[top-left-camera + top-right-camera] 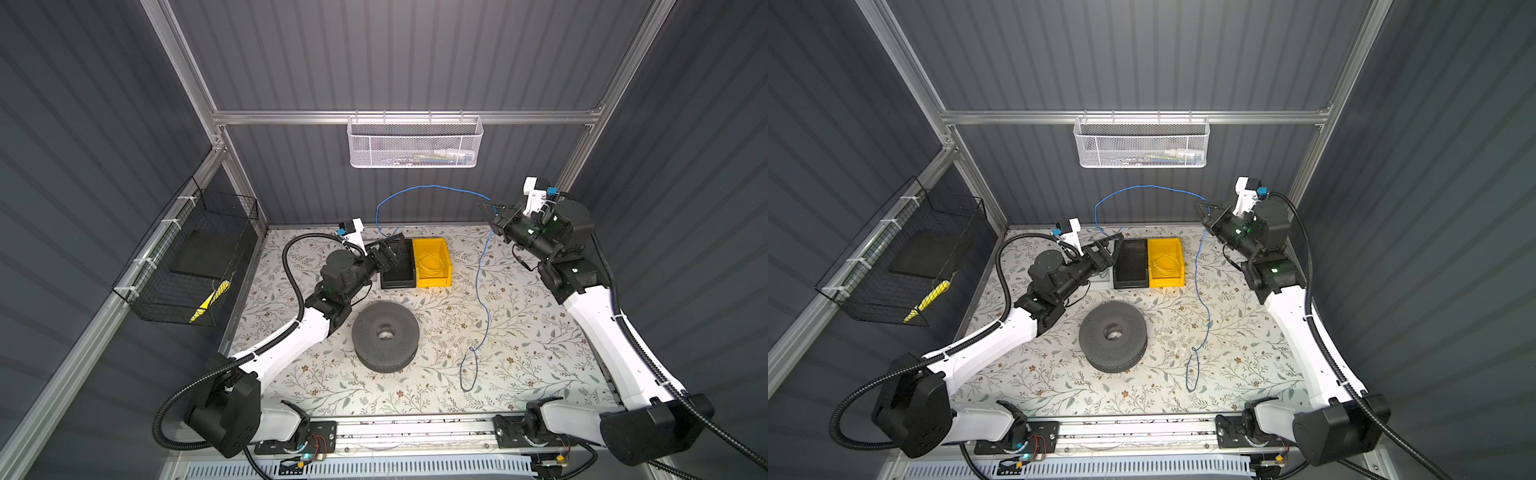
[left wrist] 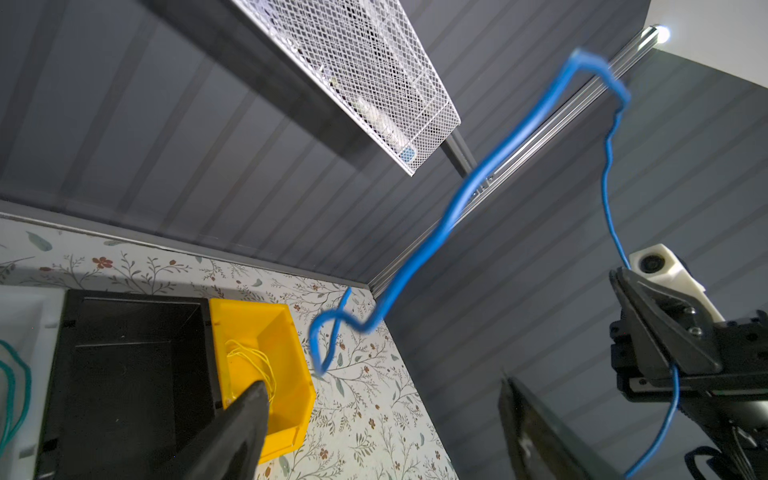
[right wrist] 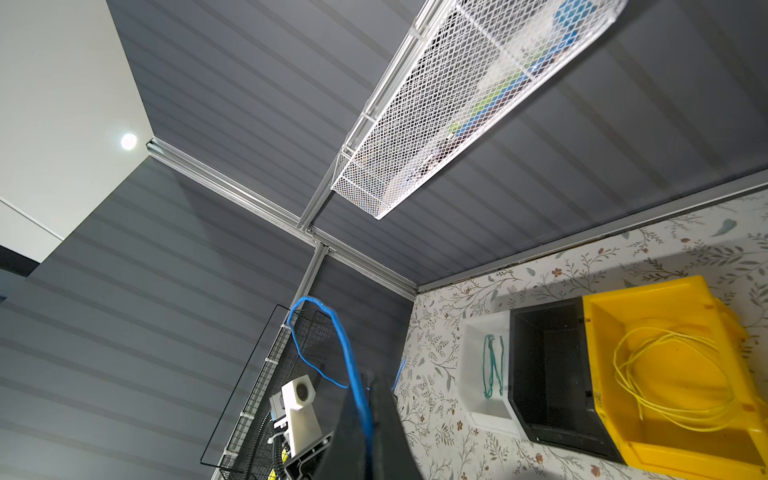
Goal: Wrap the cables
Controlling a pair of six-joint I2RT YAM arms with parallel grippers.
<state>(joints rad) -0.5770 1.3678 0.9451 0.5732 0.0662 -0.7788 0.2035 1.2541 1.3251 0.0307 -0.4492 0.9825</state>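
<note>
The thin blue cable point(image 1: 432, 187) arcs through the air along the back wall in both top views. From my right gripper point(image 1: 487, 205) it hangs down to the floral table and ends in a loose loop point(image 1: 467, 374). My right gripper point(image 3: 370, 395) is raised at the back right and shut on the cable point(image 3: 349, 357). My left gripper point(image 1: 397, 241) stands open over the black bin. In the left wrist view the blurred cable point(image 2: 457, 199) curls ahead of the wide-apart left gripper point(image 2: 381, 382), not between its fingers.
A dark perforated spool point(image 1: 386, 340) lies at mid-table. A black bin point(image 1: 399, 270) and a yellow bin point(image 1: 432, 262) holding yellow wire stand at the back, with a white bin point(image 3: 486, 374) of green wire beside them. A white mesh basket point(image 1: 415, 143) hangs on the back wall, and a black wire basket point(image 1: 187, 266) on the left wall.
</note>
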